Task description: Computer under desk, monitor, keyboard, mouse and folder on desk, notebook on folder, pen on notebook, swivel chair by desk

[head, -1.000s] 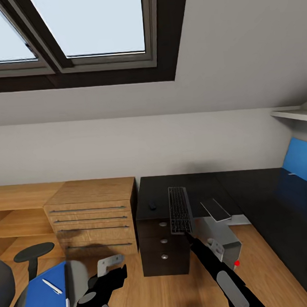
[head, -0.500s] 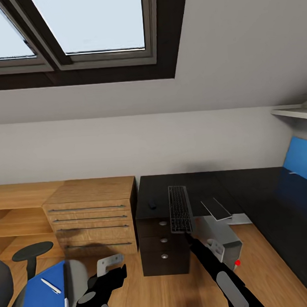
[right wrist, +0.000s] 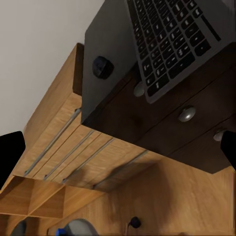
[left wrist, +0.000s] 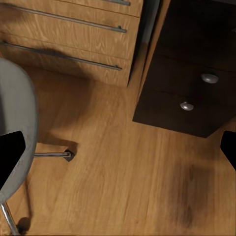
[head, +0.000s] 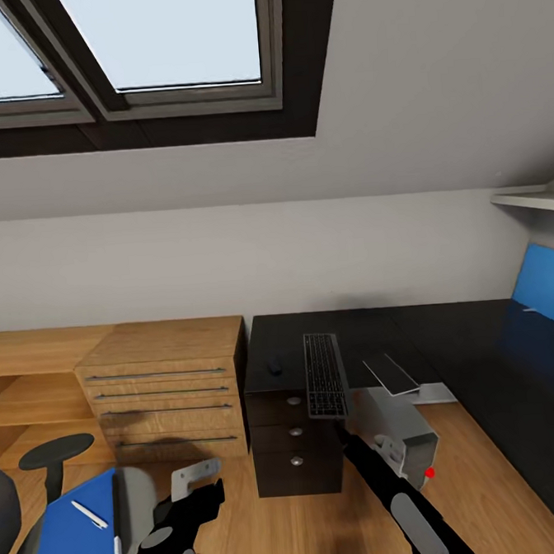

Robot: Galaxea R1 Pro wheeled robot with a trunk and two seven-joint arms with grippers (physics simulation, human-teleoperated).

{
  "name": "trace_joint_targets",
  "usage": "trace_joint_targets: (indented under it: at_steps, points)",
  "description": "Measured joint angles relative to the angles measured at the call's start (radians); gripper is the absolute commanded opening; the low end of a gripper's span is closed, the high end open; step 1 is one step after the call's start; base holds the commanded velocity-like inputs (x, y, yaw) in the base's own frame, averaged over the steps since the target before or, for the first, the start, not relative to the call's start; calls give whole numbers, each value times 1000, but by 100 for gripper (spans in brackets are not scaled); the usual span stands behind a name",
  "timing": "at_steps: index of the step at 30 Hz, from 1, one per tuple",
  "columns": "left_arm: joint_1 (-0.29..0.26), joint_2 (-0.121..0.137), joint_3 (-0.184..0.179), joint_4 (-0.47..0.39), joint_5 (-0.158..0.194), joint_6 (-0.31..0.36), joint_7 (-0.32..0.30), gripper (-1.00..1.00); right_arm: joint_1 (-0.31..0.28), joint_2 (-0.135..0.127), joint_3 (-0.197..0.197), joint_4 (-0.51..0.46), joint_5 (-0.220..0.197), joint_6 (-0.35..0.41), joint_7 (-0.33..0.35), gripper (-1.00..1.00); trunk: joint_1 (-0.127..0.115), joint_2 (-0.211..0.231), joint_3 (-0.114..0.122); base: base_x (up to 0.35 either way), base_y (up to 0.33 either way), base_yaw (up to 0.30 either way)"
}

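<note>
Keyboard (head: 325,377): lying on the desk (head: 446,331), its near end poking past the front edge above the drawer unit (head: 294,445).
Mouse (head: 274,365): on the desktop beside the keyboard, toward the left edge.
Right gripper (head: 340,428): just short of the keyboard's near end, fingers spread wide.
Left gripper (head: 200,476): low over the floor, fingers parted, empty.
Folder (head: 74,543): on the swivel chair (head: 30,526) seat, pen (head: 90,514) on top.
Computer (head: 404,433): under the desk.
</note>
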Motion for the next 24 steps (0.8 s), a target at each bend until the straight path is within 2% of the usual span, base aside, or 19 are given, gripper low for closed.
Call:
trace_joint_targets:
  at_steps: [4, 13, 18, 19, 21, 23, 24]
  points:
    - [0, -1, -3, 21, 1, -1, 29, 100, 0, -4, -2, 7, 1, -10, -1, 100, 15, -28, -13, 0, 0, 0]
    - [0, -4, -8, 37, 14, 1, 37, 100, 0, -24, -6, 36, -1, -41, -1, 100, 50, -91, -41, 0, 0, 0]
    - [0, -32, -36, 53, 38, 0, 42, 100, -1, -25, -13, 57, -15, -42, -1, 100, 69, -126, -57, 0, 0, 0]
    - [0, -39, -46, 57, 42, 0, 43, 100, -15, -21, -27, 102, -67, -42, -1, 100, 73, -133, -60, 0, 0, 0]
    - [0, -40, -48, 56, 42, 0, 43, 100, -41, -20, -31, 131, -98, -42, -1, 100, 81, -147, -66, 0, 0, 0]
    - [0, -40, -49, 55, 43, 0, 44, 100, -124, -18, -35, 214, -163, -41, 0, 100, 88, -161, -72, 0, 0, 0]
    - [0, -41, -49, 55, 43, 0, 44, 100, -149, -18, -35, 244, -180, -40, 0, 100, 92, -168, -75, 0, 0, 0]
